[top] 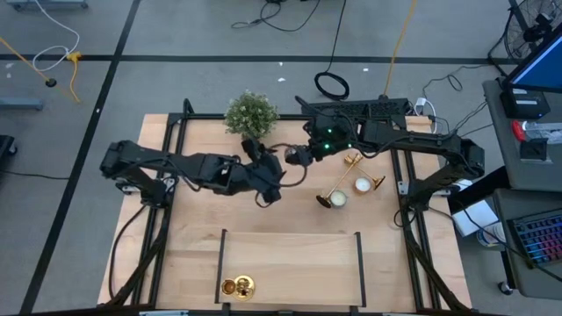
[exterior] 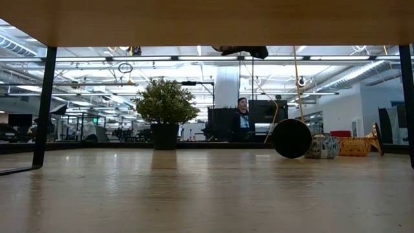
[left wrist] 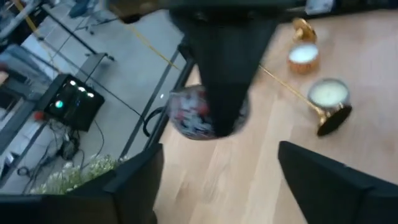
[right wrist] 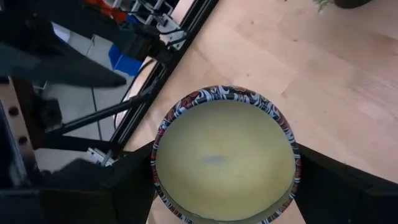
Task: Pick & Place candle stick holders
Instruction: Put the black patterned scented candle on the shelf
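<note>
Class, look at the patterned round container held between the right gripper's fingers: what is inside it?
The patterned container is filled with smooth, pale yellow-green wax-like material, level near the rim. Anything beneath that surface is covered.

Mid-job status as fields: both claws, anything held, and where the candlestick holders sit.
left claw: open, empty, over mid-table
right claw: shut on patterned candle jar
front holder: near the table's front edge
lying holder: on its side beside two white candles
plant: back of table
</note>
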Motion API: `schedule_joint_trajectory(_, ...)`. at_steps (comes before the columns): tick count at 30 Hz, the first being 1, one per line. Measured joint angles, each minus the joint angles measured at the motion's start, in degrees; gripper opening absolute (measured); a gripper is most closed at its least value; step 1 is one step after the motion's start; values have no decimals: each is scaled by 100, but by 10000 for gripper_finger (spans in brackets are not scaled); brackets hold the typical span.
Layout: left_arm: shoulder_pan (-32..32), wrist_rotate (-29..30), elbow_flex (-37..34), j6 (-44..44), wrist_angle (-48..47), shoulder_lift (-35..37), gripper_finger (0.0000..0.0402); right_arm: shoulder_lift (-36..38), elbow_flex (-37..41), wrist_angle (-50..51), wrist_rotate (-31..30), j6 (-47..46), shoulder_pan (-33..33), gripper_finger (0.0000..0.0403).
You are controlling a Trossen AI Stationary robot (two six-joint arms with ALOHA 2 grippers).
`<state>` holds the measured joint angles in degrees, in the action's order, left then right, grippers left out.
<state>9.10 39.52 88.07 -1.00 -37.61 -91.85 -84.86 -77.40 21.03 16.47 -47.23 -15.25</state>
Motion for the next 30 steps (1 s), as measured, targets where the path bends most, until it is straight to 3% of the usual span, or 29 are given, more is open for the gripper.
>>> schedule_joint_trajectory(5, -50, -135, -2, 160, 21, -125, 375, 0, 2, -16, -142, -38, 6, 306)
schedule_joint_trajectory(8, -52, 170, 2, 560, 306, -231, 386, 0, 2, -23, -151, -60, 37, 306)
schedule_joint_trajectory(12, -122, 158, 15, 919, 727, -321, 383, 0, 2, -152, -164, -142, 74, 306)
schedule_joint_trajectory(30, -554, -198, 0, 814, 794, -431, 369, -2, 4, -279, -323, -157, 164, 306)
